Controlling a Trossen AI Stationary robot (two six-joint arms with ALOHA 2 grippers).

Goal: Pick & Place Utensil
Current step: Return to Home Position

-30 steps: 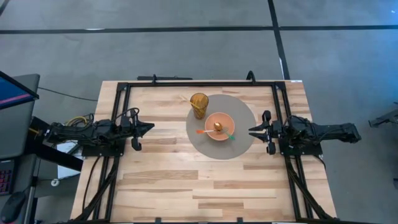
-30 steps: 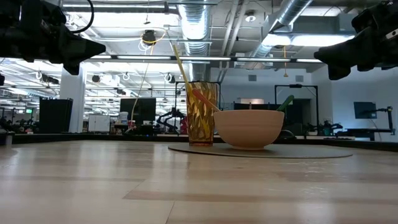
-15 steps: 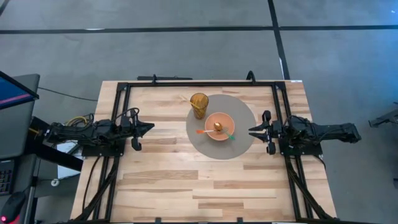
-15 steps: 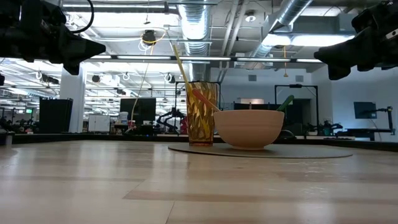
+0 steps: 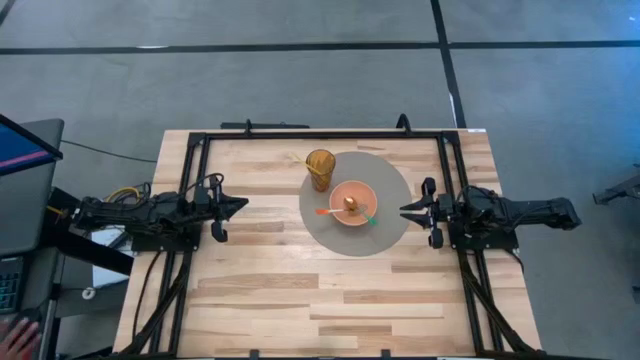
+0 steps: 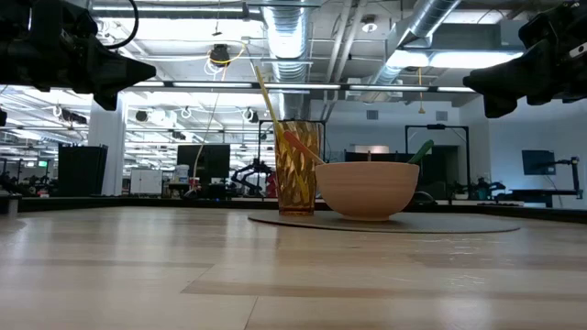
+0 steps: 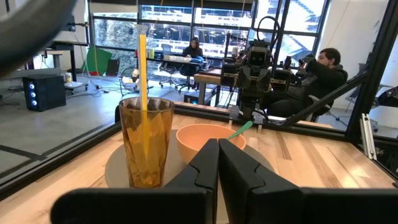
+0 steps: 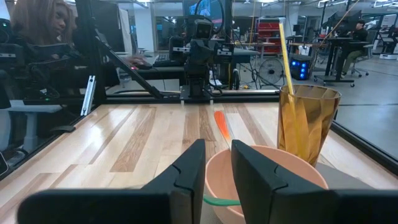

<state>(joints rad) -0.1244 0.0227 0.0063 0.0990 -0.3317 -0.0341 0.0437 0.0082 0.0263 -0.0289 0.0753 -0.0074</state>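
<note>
Left claw (image 5: 243, 204) was pinched tight with nothing in it. It hung over the left side of the counter (image 5: 270, 290), well apart from the dishes. Right claw (image 5: 403, 210) was only a thin slit wide and empty too. It hung just beside the right edge of the round gray mat (image 5: 385, 235) and pointed at the bowl (image 5: 353, 203).

On the mat, the brown cup (image 5: 320, 167) stood upright with the yellow straw (image 7: 142, 93) leaning inside it. The orange bowl sat just beside the cup. The spoon (image 5: 350, 205) lay in the bowl with its handle poking out over the rim. The job looked done to me, and both arms looked parked.

What could go wrong from there? I thought the right claw was the one to watch. It was near the bowl, so a push forward would bump the bowl, or catch the spoon handle and flip it out. The cup was tall and stood close to the bowl, so a shoved bowl might tip it and throw the straw. The left claw had lots of room, so I worried less about it.

A person's hand (image 5: 15, 335) showed off the counter, on the left arm's side. If it reached in while an arm moved, it might get hit.
</note>
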